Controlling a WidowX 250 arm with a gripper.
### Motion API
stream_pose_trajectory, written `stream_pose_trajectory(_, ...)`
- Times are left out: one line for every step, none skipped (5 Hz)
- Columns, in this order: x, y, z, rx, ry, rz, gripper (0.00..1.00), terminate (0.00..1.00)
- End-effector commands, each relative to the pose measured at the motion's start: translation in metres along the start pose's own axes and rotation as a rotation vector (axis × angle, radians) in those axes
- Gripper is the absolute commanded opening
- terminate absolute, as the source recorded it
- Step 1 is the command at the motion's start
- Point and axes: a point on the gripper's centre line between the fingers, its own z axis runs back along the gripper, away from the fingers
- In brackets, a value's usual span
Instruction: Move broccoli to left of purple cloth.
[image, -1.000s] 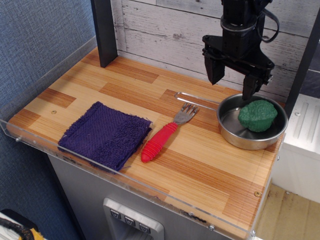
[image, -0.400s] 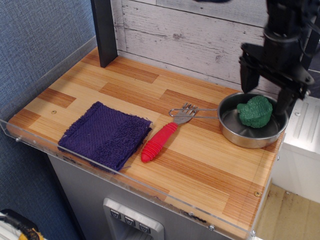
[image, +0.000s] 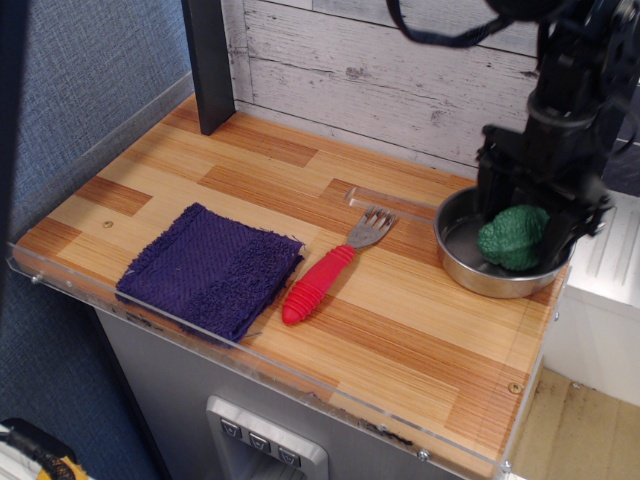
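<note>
A: At far right of wooden counter (image: 330, 300): steel pan (image: 470, 272), broccoli (image: 513, 237) inside, toward pan's right side.

B: Gripper?

A: Black gripper (image: 530, 225) down over pan, straddling broccoli. One finger at broccoli's left, other at its right. Spread about as wide as the broccoli. Can't tell whether pads touch it or clamp it; contact hidden by dark housing. Broccoli apparently resting in pan, not lifted.

B: Cloth?

A: Purple cloth (image: 212, 268) flat at front left of counter, well apart from pan. Slightly rotated, frayed edges, front corner near clear acrylic lip (image: 250, 365). Bare wood to its left, up to blue wall (image: 70, 90).

B: Between them?

A: Fork (image: 325, 270), red ribbed handle, metal tines pointing back-right toward pan. Handle end just beside cloth's right edge, touching or nearly; can't tell. Tines near pan, not touching.

B: Background?

A: Dark post (image: 210, 60) at back left on counter. Whitewashed plank wall (image: 380, 60) behind. Single view only.
</note>
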Motion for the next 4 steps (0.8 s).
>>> stream_pose_trajectory(-0.009,0.018,-0.013,0.053,0.044,0.019,1.0,0.0)
stream_pose_trajectory(-0.009,0.02,-0.001,0.048,0.005,0.029,0.0,0.0)
stream_pose_trajectory(-0.005,0.023,0.032,0.001,-0.094,0.052,0.0,0.0)
stream_pose_trajectory(-0.011,0.025,0.07,-0.051,-0.205,0.086,0.0,0.0)
